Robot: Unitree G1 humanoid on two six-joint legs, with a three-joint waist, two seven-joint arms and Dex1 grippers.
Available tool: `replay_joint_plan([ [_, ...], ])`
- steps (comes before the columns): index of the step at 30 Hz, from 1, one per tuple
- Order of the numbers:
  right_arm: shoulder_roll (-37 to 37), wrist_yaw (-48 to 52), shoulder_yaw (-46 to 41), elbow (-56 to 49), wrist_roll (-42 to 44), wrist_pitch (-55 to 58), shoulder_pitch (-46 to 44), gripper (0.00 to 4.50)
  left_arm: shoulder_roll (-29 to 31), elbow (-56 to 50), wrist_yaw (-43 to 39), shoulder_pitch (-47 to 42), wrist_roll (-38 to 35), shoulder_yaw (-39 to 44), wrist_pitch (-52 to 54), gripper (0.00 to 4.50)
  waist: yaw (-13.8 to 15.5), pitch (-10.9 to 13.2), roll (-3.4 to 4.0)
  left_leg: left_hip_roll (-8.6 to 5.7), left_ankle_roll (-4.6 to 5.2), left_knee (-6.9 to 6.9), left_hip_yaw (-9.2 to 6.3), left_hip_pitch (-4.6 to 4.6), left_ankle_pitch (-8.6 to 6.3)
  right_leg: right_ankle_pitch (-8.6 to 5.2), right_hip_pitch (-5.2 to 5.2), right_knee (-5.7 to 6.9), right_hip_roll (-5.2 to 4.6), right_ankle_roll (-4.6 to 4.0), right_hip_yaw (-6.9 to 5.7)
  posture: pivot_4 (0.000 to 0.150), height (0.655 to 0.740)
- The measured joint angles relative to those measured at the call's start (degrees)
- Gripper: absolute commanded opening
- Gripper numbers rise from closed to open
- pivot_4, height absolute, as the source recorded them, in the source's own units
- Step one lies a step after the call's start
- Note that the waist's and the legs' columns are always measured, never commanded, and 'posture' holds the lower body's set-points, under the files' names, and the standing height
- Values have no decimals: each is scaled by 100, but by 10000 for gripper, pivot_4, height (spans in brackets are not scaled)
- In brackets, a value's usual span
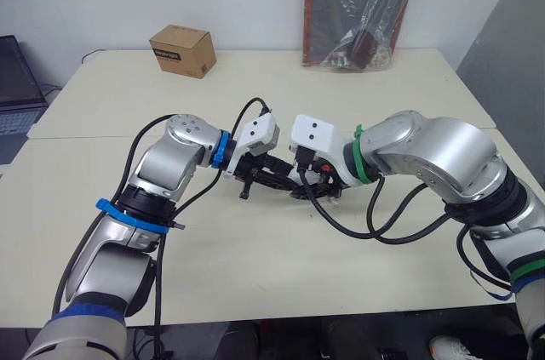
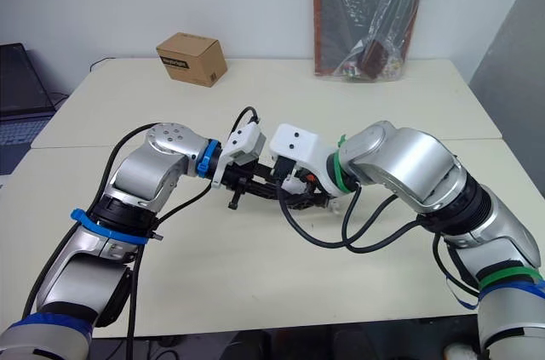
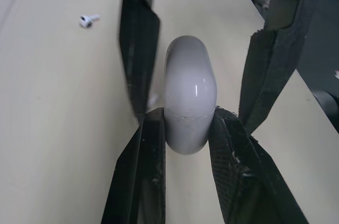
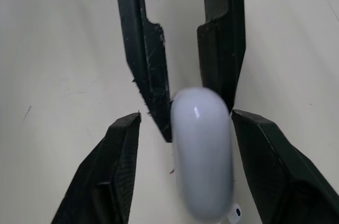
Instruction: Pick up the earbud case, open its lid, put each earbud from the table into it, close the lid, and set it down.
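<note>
The white earbud case (image 3: pixel 189 91) is held well above the table, lid closed, its seam visible. My left gripper (image 3: pixel 188 121) is shut on the case's lower half, with a finger pressed on each side. My right gripper (image 4: pixel 186 114) faces it from the other side and is open, its fingers (image 4: pixel 108 171) flanking the case (image 4: pixel 202 150) without touching it. The two grippers meet at the table's middle (image 1: pixel 289 180). One white earbud (image 3: pixel 88 20) lies on the table away from the case. Another earbud (image 4: pixel 234 213) peeks out under the case.
A cardboard box (image 1: pixel 181 50) stands at the back left of the beige table (image 1: pixel 255 258). A dark board wrapped in plastic (image 1: pixel 358 7) leans on the wall at the back. A laptop (image 1: pixel 15 92) sits off the left edge. Black cables (image 1: pixel 375 228) loop beneath the right arm.
</note>
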Motion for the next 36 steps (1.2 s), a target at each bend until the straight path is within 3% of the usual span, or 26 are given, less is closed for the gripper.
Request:
replay_joint_plan([
  [5,-308,114,-702,-298,29,-325,511,27937,23,10,87,380,-234,449,-102,7753,2,0,-1,0,0,0,0,0,0,0,3,-1,-1,0,0,1500,7400],
  [11,324,-415,-2139,-454,165,-874,1953,27937,-84,15,104,952,-641,830,-136,7753,6,-1,-2,-2,-1,3,-1,6,0,1,12,3,-2,0,0,1500,7400],
  [16,774,-621,-2659,-842,489,-1078,2501,27937,-292,15,83,1010,-875,1043,-512,7753,5,-1,-2,-2,-1,3,0,16,0,1,19,2,-2,0,1,1500,7400],
  [36,1061,-1173,-2729,-773,788,-1049,2712,27937,-320,65,-5,1068,-933,1060,-683,7753,2,-1,-2,-1,-1,1,0,20,0,0,23,1,0,1,1,1500,7400],
])
